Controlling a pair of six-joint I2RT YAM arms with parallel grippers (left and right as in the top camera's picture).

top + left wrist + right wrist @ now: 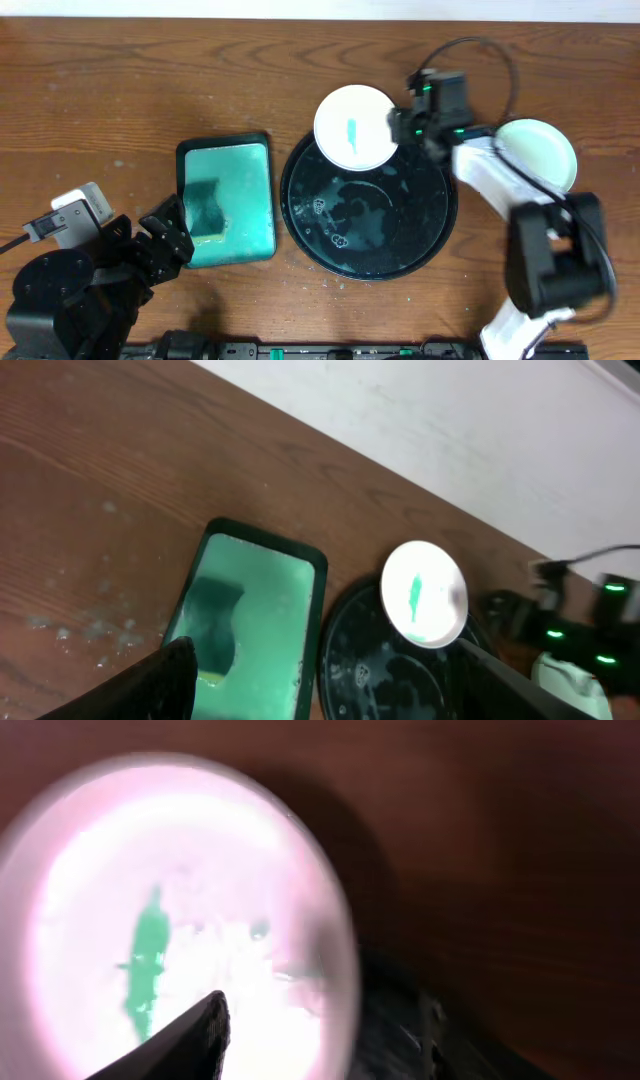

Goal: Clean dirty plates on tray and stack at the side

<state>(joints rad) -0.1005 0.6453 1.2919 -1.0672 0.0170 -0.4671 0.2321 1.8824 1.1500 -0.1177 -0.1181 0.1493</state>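
My right gripper [398, 128] is spread around the rim of the small round white teal-smeared plate [352, 128] at the far edge of the big round black tray [420, 235], so I think I should pinch it next.

The brown wooden table [120, 90] filled almost the whole overhead frame. Directly on it lay a rectangular teal tray [250, 190] left of centre and a large round black tray [400, 220] just beside it in the centre. A pale mint plate [545, 150] lay at the right, apart from the black tray.
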